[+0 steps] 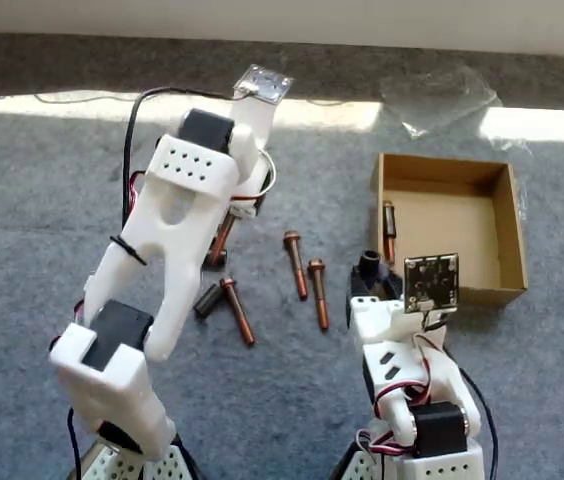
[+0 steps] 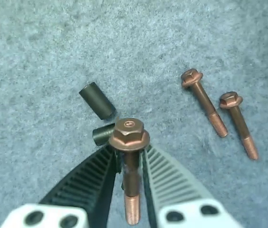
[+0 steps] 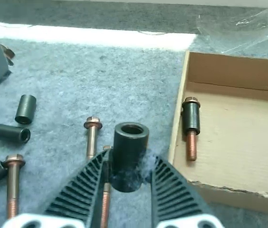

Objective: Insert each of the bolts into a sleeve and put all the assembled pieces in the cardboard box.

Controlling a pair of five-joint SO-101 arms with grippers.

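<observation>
A copper bolt (image 2: 129,134) is clamped by its shank in the jaws of the left gripper (image 2: 129,152). A black sleeve (image 3: 131,141) is pinched in the jaws of the right gripper (image 3: 131,159), near the cardboard box (image 3: 229,71). One assembled piece (image 3: 190,118) is laid inside it.

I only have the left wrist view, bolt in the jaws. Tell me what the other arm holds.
Observer: Its jaws are shut on a sleeve, open end up.
Operator: Give me the box's position.
Observer: The cardboard box sits beside that sleeve, on the side away from the loose bolts.
Operator: Report its contents.
Observer: One assembled piece lies inside, along the wall nearest those bolts.
</observation>
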